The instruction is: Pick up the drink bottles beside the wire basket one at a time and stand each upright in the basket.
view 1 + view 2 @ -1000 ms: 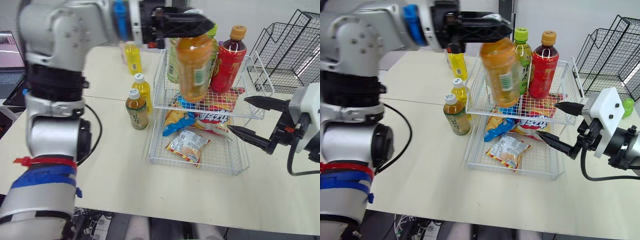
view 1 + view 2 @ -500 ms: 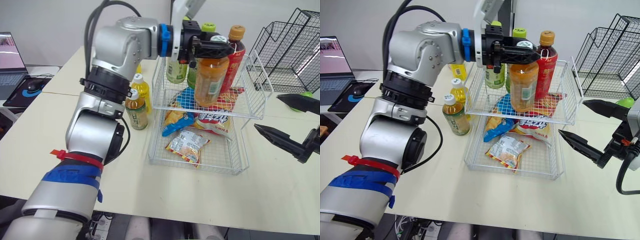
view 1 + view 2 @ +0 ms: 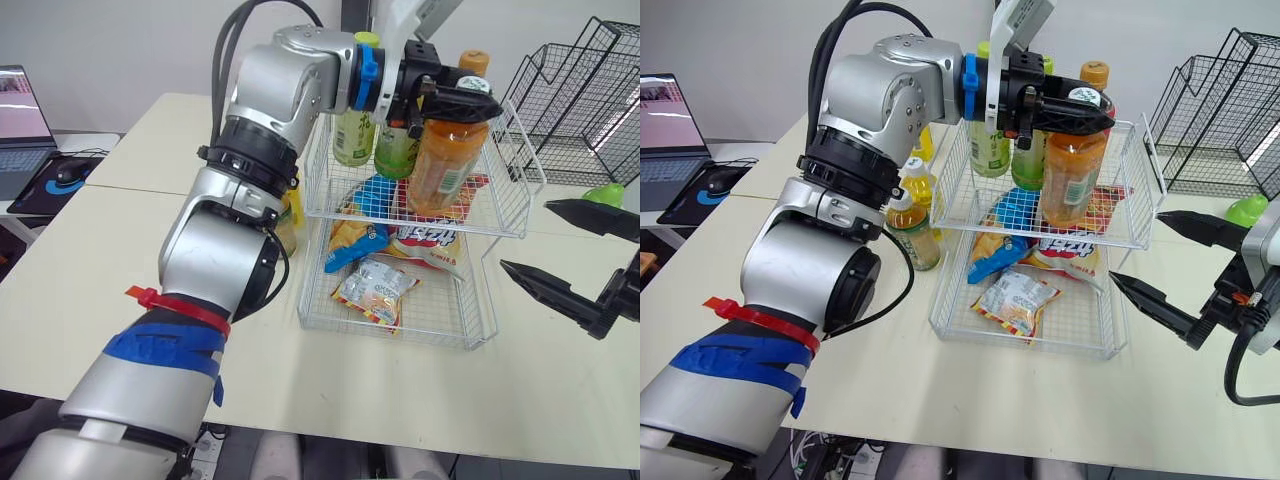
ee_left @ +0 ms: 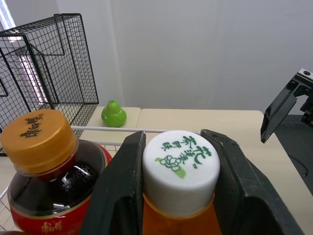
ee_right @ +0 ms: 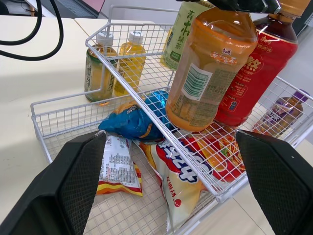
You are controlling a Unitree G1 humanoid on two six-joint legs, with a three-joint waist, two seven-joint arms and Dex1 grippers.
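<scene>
The orange-drink plastic bottle (image 3: pixel 1068 185) leans slightly in the upper tier of the white wire basket (image 3: pixel 1020 341), just beside the red drink bottle (image 5: pixel 254 73). The left end effector (image 4: pixel 181 161) is clamped on its white cap. It should be straightened and its base seated before release. The right end effector (image 3: pixel 525 236), fingers apart, hovers off the basket's right rim over the pale worktop (image 3: pixel 560 380), leaving room there.

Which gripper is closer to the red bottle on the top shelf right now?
Left. The left gripper is shut on the orange bottle's cap, close beside the red bottle. The right gripper hangs open off the basket's right side.
</scene>
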